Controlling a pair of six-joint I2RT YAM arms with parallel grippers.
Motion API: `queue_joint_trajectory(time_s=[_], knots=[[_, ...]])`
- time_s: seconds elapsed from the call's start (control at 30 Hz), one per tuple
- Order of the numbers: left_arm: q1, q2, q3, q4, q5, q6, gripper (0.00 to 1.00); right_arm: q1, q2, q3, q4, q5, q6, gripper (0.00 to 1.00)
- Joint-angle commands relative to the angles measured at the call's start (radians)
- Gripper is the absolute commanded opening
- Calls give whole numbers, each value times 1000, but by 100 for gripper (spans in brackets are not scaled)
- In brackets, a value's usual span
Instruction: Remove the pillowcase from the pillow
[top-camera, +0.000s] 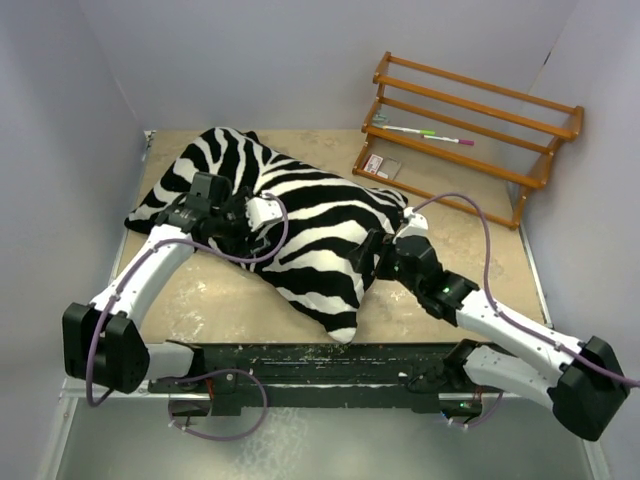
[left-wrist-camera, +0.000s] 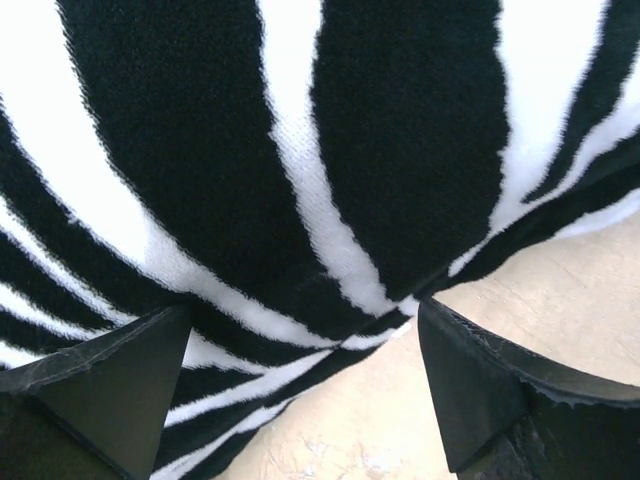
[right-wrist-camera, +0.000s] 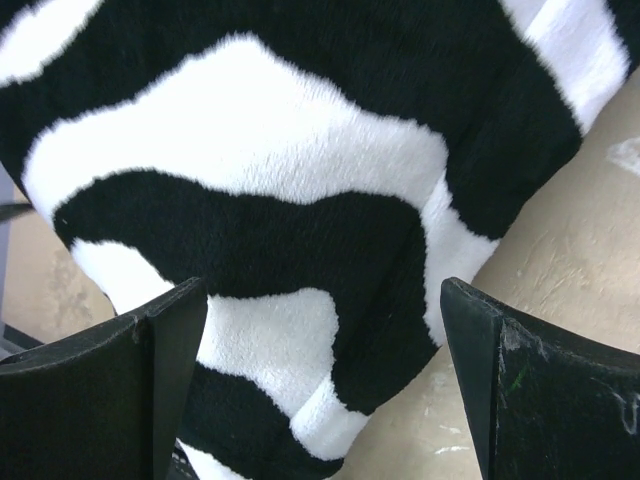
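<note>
The zebra-striped pillowcase (top-camera: 290, 225) lies plump and puffy across the middle of the table (top-camera: 230, 300), running from 10 o'clock down to 6 o'clock with its bold black-and-white plush bands facing up. The left gripper (left-wrist-camera: 305, 325) is at its 9 o'clock side, jaws spread wide and holding nothing. The right gripper (right-wrist-camera: 325, 300) is at the 3 o'clock edge, equally wide, with nothing gripped.
</note>
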Motion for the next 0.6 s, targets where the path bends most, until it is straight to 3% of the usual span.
queue_joint_trajectory(time_s=[0.0,0.07,0.17,0.23,0.37,0.57], knots=[[-21,77,-14,153,-43,81,94,60,53,64,1,74,41,100],[-66,142,-13,210,-95,87,83,89,70,92,-29,96,38,100],[-158,223,-9,276,-151,96,56,115,42,103,-82,137,73,100],[-215,260,15,272,-142,81,31,116,-1,80,-124,150,136,100],[-304,241,18,286,-68,42,0,114,-92,26,-198,122,213,100],[-320,143,85,202,-11,-53,0,113,-115,-10,-258,124,237,100]])
